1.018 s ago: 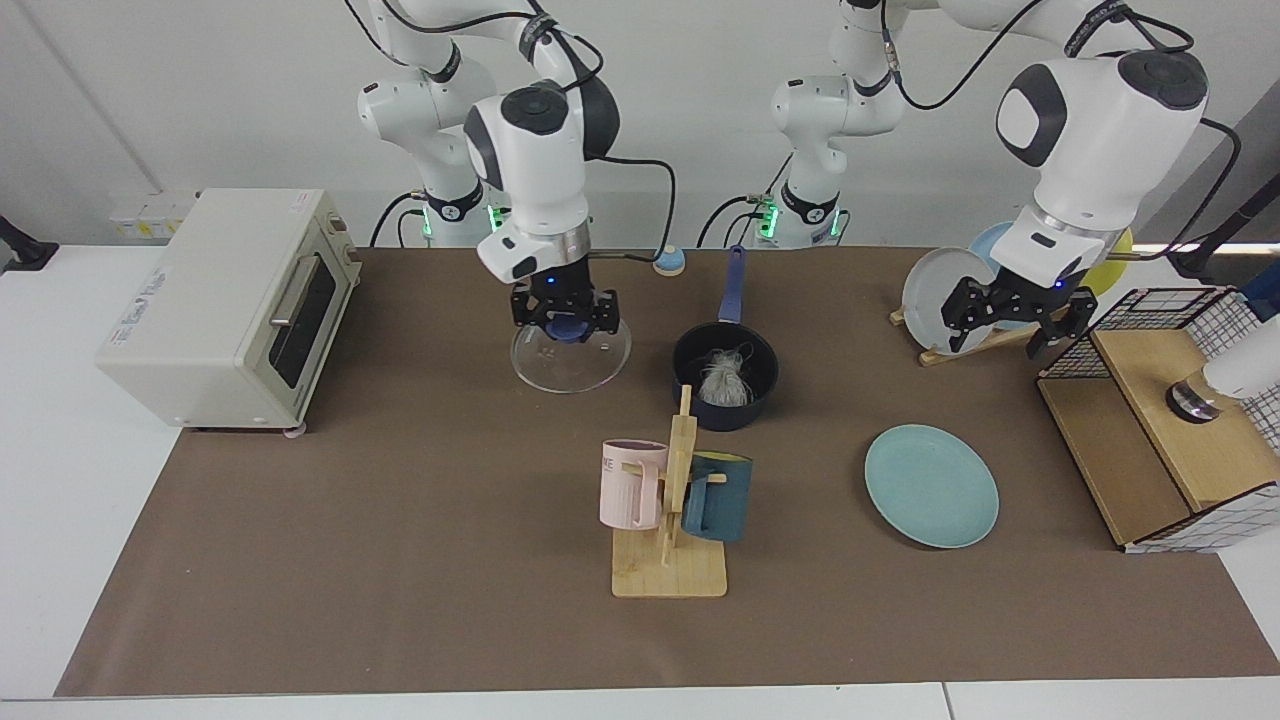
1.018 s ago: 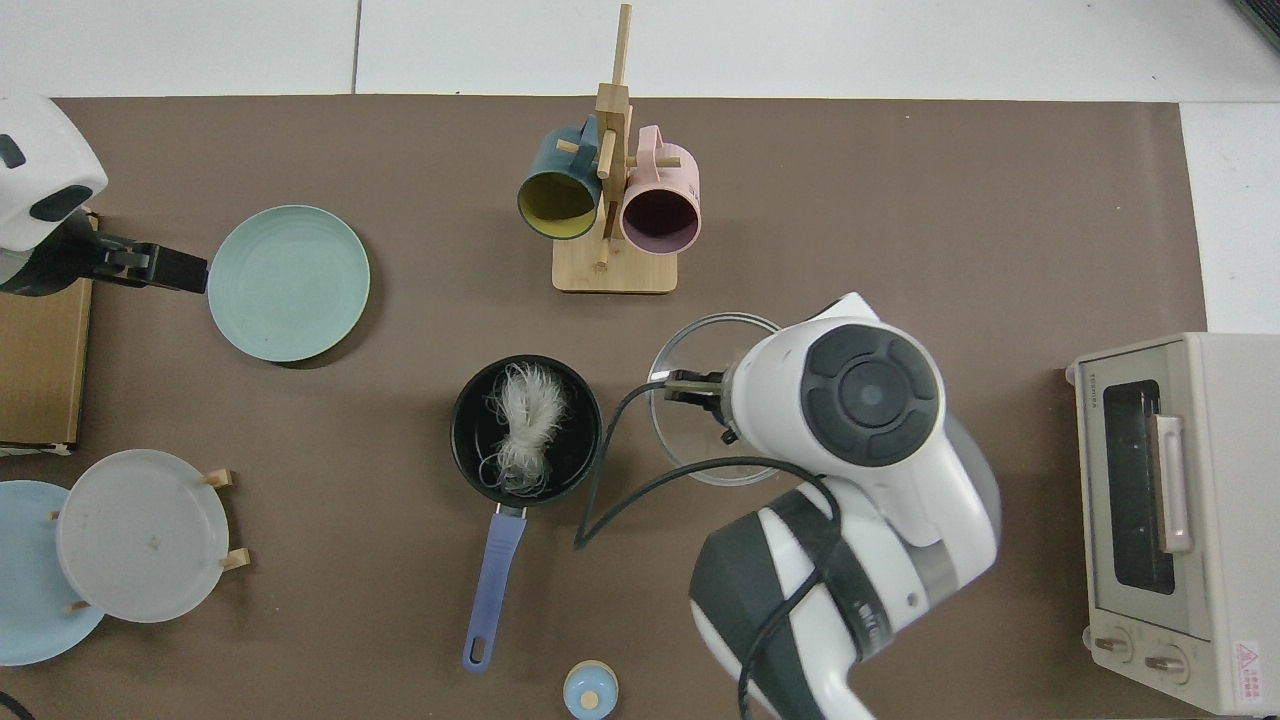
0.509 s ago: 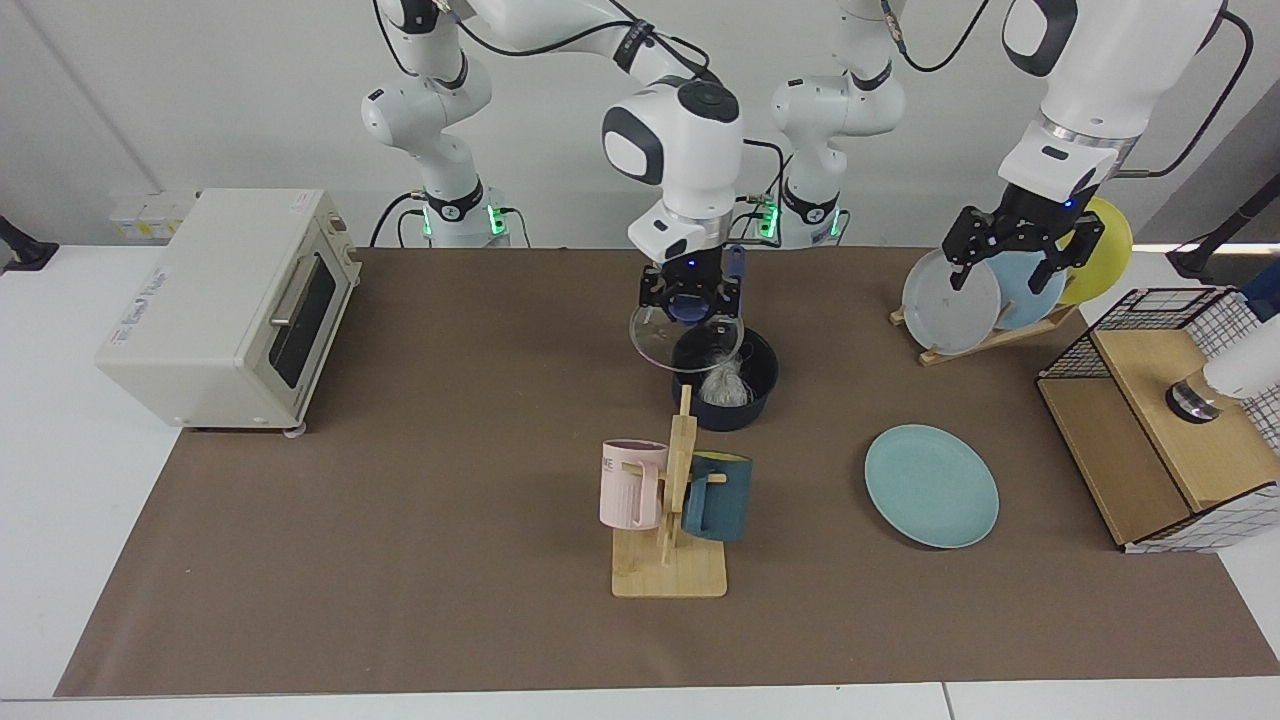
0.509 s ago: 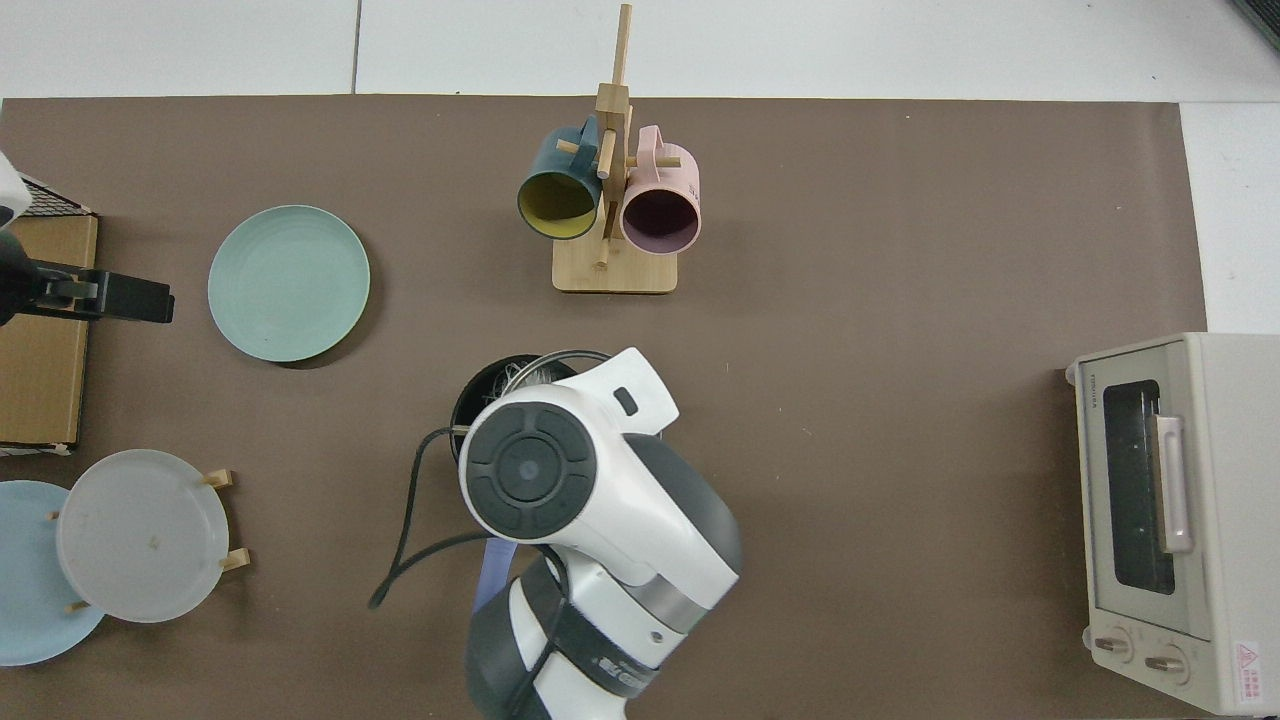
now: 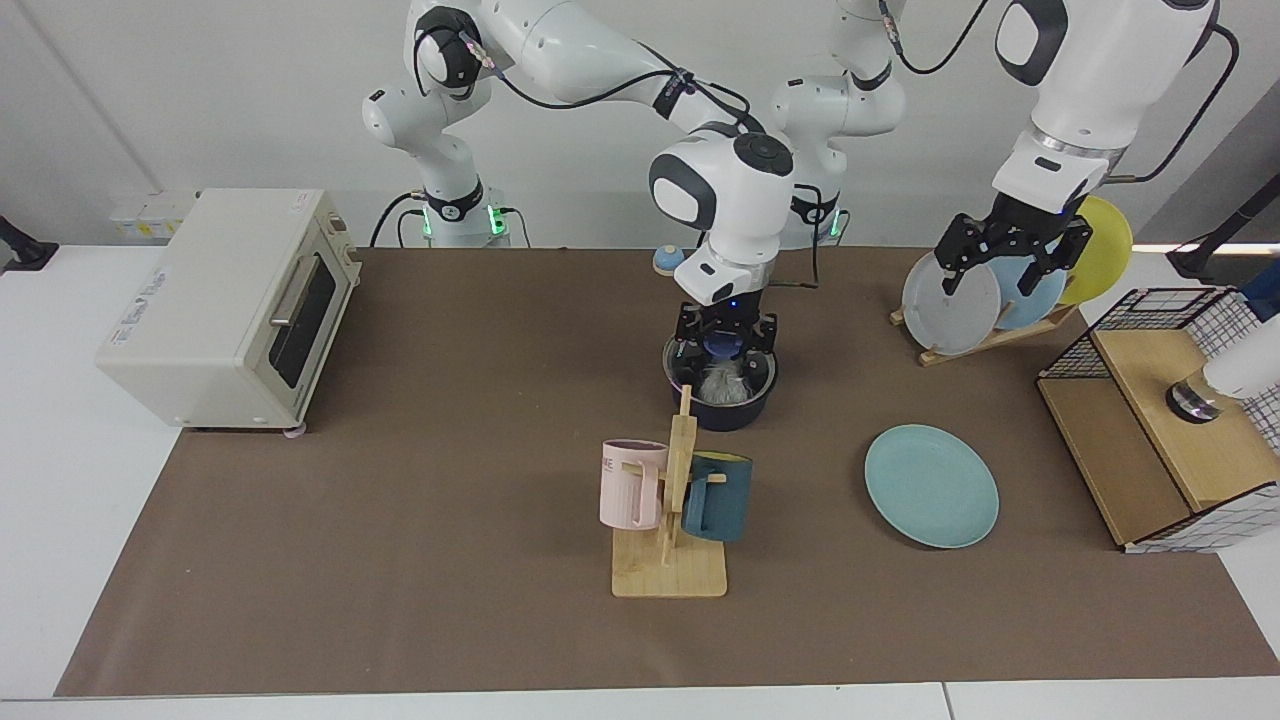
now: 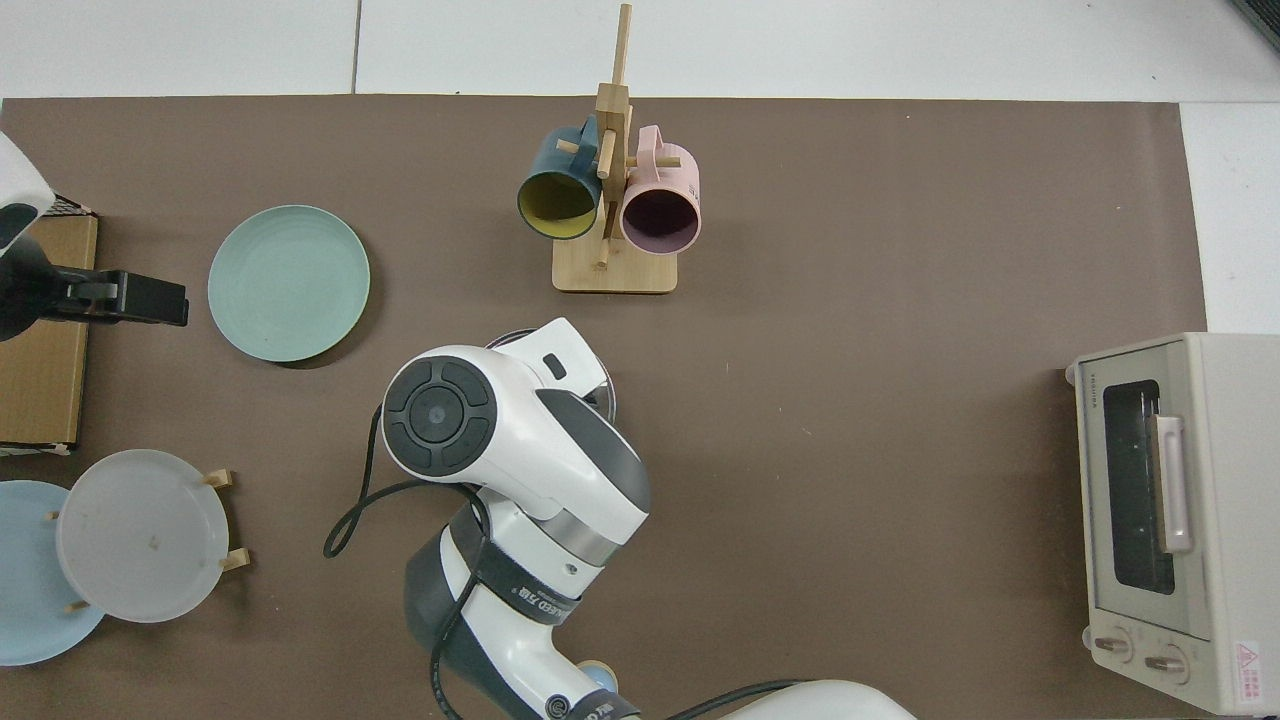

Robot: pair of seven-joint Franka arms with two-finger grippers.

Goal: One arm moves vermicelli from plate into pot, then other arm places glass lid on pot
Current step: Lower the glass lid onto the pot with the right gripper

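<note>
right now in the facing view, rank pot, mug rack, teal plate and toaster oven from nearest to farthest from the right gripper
From the right gripper:
1. pot, directly beneath it
2. mug rack, toward the camera
3. teal plate, toward the left arm's side
4. toaster oven, at the far table end

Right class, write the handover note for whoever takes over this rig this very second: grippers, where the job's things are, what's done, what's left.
Right gripper: shut on the knob of the glass lid, holding it at the pot rim.
Left gripper: open, empty, hanging in front of the plate rack; that arm waits.
Vermicelli: inside the pot, seen through the lid.
Plate: empty on the mat.
Done: vermicelli moved into the pot.
Left: confirm the lid sits flat, release the knob, lift the right arm away.
</note>
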